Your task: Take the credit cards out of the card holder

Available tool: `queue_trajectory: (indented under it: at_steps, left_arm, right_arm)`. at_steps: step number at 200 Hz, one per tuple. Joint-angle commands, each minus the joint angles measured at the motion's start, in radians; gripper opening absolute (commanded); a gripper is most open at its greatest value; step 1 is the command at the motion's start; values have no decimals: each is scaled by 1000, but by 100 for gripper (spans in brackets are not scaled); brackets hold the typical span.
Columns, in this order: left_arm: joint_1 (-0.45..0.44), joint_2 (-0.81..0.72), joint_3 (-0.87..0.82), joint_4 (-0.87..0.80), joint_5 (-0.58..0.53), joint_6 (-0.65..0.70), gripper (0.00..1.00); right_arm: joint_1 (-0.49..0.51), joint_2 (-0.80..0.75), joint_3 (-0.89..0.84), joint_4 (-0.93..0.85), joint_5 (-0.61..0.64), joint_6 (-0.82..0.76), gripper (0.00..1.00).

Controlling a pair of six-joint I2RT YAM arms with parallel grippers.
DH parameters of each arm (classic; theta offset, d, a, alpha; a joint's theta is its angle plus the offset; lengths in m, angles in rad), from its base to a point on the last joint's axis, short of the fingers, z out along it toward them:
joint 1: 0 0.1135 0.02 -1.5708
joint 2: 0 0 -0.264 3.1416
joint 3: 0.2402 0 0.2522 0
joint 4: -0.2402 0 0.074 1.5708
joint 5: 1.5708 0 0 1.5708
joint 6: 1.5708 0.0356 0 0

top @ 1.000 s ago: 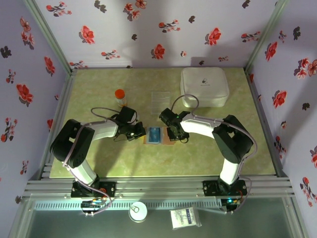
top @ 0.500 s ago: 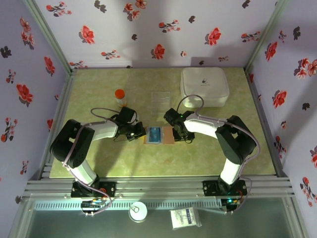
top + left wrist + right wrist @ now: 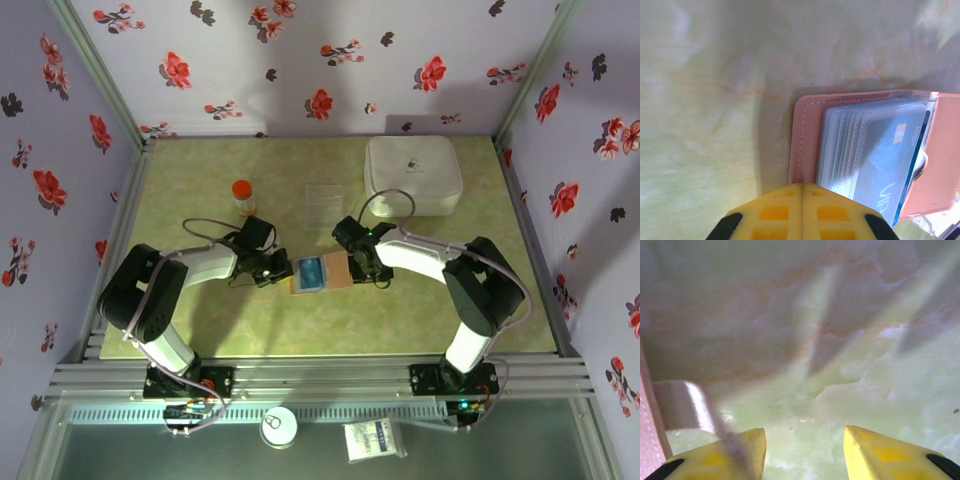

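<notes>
The small tan-brown bifold card holder (image 3: 336, 274) lies open on the green marbled tabletop (image 3: 200, 200) between the two arms. A thin blue credit card (image 3: 885, 160) sits tucked in its clear sleeves, so I'd say we're at the pulling-out step. The left end effector (image 3: 801, 210) has its fingers pressed together at the holder's left rim, looks like it's pinning it down. The right end effector (image 3: 805, 450) is spread with nothing in it, just beside the right flap. Next move, I reckon: reach in, pinch the card's edge, slide it out.
</notes>
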Motion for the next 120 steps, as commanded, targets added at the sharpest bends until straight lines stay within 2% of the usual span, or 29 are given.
queue_trajectory:
  at_steps: [1,64,120]
  left_arm:
    - [-7,-33,16,-93,-33,-2,1]
    - [-6,-6,52,-117,-59,33,1]
    - [-5,63,87,-111,-74,68,1]
  right_arm:
    - [-5,-72,8,-44,-24,27,45]
    - [3,-162,83,-75,-68,28,46]
    - [18,-184,106,12,-192,63,45]
